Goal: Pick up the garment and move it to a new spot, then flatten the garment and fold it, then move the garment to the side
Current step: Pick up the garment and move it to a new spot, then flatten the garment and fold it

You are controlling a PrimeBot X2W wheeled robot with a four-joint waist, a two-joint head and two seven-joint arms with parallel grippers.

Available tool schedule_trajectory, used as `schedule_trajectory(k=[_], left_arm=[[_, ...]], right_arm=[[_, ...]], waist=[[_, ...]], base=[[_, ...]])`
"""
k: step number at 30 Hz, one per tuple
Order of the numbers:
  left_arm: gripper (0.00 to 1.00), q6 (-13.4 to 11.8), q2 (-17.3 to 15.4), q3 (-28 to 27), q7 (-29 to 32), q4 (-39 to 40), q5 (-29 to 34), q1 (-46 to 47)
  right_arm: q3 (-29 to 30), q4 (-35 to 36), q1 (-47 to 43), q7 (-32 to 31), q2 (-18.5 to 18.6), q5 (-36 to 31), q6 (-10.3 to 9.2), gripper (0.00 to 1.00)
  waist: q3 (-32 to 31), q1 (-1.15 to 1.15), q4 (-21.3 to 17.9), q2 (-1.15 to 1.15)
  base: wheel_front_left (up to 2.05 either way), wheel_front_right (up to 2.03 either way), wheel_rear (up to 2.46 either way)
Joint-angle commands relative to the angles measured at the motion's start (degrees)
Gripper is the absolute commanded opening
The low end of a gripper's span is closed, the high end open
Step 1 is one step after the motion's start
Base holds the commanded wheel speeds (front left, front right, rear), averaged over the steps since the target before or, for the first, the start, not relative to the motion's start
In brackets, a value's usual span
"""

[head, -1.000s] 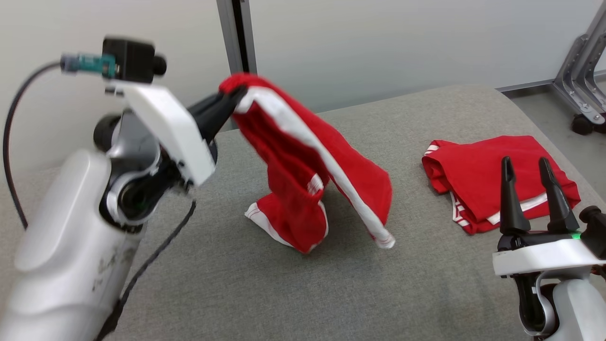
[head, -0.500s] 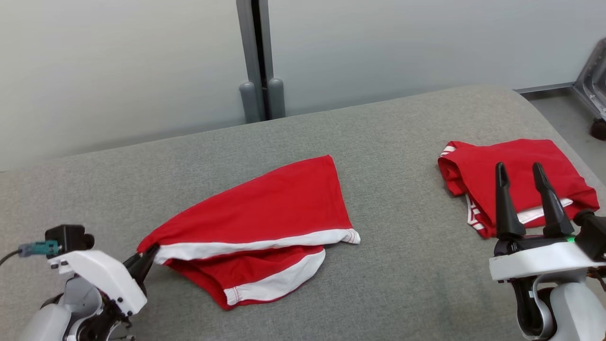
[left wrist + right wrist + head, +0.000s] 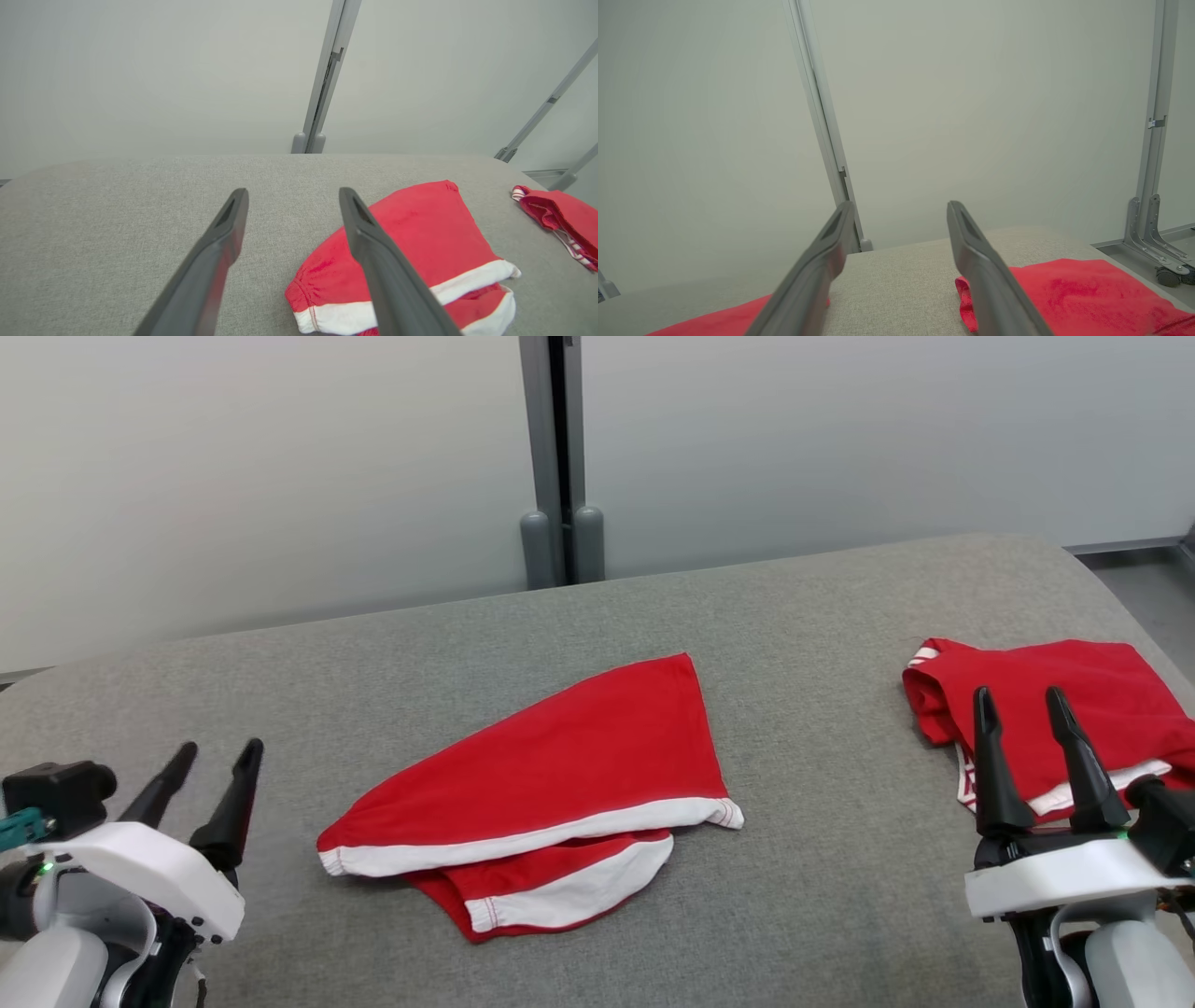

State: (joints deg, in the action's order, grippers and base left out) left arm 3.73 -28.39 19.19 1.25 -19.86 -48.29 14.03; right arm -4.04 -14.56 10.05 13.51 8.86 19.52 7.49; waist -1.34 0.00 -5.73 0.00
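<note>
A pair of red shorts with white trim lies loosely spread on the middle of the grey table, one leg folded under the other; the left wrist view has the shorts at the right. My left gripper stands open at the lower left, clear of the shorts' left corner, with nothing between its fingers. My right gripper is open at the lower right, its fingers empty.
A second red garment with white stripes lies folded at the table's right side, just beyond my right gripper, and also shows as the red garment in the right wrist view. A grey post stands against the pale wall behind the table.
My left gripper lowered the shorts from the air onto the table, let go and drew back to the lower left, now open. The camera has shifted a little. The right gripper moved only a little.
</note>
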Motion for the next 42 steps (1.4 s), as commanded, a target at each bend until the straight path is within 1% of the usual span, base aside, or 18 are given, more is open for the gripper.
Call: schedule_trajectory(k=[1,3,5,8,11,12,13,14,16,19,23,29,39,42], left_arm=[[1.0,-2.46,-0.75,-1.25,-2.48,3.6,1.54,-2.13],[1.0,-5.21,-0.81,-2.44,-5.16,7.81,2.67,-4.36],[1.0,-8.01,0.29,-3.89,-8.02,11.74,2.78,-7.39],[1.0,-11.43,0.77,-4.44,-11.99,16.53,5.46,-11.78],[1.0,-14.3,1.95,-4.29,-14.76,19.41,8.9,-15.44],[1.0,-15.01,2.32,-4.32,-15.21,19.83,9.93,-16.48],[1.0,-15.01,2.32,-4.32,-15.21,19.83,9.93,-16.48],[1.0,-15.58,2.6,-3.97,-15.6,20.02,11.41,-17.46],[1.0,-16.38,3.93,-3.7,-16.06,20.45,12.98,-18.69],[1.0,-17.14,5.26,-3.97,-16.32,20.23,14.76,-20.04],[1.0,-16.82,6.33,-4.9,-16.42,20.07,16.17,-21.32],[1.0,-16.01,6.14,-5.58,-16.46,20.39,17.57,-22.52],[1.0,-15.87,6.2,-5.81,-16.45,20.56,17.65,-22.65],[1.0,-15.74,6.23,-5.03,-14.41,20.57,16.94,-22.15]], right_arm=[[0.17,0.37,-0.91,-0.06,0.08,-0.36,0.0,1.0],[0.53,0.77,-1.71,0.06,0.08,-0.5,-0.01,1.0],[-0.29,1.01,-3.16,0.09,-0.17,-0.42,-0.01,1.0],[-0.53,1.43,-5.12,-0.11,0.0,-0.4,-0.01,1.0],[-0.32,2.26,-6.86,0.1,-1.0,2.01,0.0,1.0],[-0.33,2.56,-7.32,0.23,-0.69,2.14,-0.01,1.0],[-0.33,2.56,-7.32,0.23,-0.69,2.14,-0.01,1.0],[-0.49,2.84,-7.76,0.32,-0.55,2.16,-0.01,1.0],[-0.48,3.05,-8.12,0.26,-0.3,1.49,0.0,1.0],[0.19,3.16,-8.58,0.27,-0.01,0.28,-0.01,1.0],[1.31,3.65,-9.23,0.05,-0.22,-0.91,-0.01,1.0],[2.0,5.03,-9.58,-1.08,0.13,-1.96,0.0,1.0],[2.37,6.27,-9.87,-2.0,-0.29,-2.53,-0.01,1.0],[2.39,6.13,-9.64,-3.09,-0.26,-2.44,-0.01,1.0]], waist=[[-0.44,0.0,0.57,0.0],[-0.72,0.0,1.0,0.0],[-1.06,0.0,1.58,0.0],[-1.34,0.0,2.24,0.0],[-1.54,0.0,2.76,0.0],[-1.59,0.0,2.93,0.0],[-1.59,0.0,2.93,0.0],[-1.6,0.0,3.03,0.0],[-1.65,0.0,3.19,0.0],[-1.87,0.0,3.39,0.0],[-2.3,0.0,3.74,0.0],[-2.41,0.0,3.67,0.0],[-1.98,0.0,3.76,0.0],[-1.47,0.0,3.98,0.0]], base=[[0.0,0.0,0.0],[0.0,0.0,0.0],[0.0,0.0,0.0],[0.0,0.0,0.0],[0.0,0.0,0.0],[0.0,0.0,0.0],[0.0,0.0,0.0],[0.0,0.0,0.0],[0.0,0.0,0.0],[0.0,0.0,0.0],[0.0,0.0,0.0],[0.0,0.0,0.0],[0.0,0.0,0.0],[0.0,0.0,0.0]])
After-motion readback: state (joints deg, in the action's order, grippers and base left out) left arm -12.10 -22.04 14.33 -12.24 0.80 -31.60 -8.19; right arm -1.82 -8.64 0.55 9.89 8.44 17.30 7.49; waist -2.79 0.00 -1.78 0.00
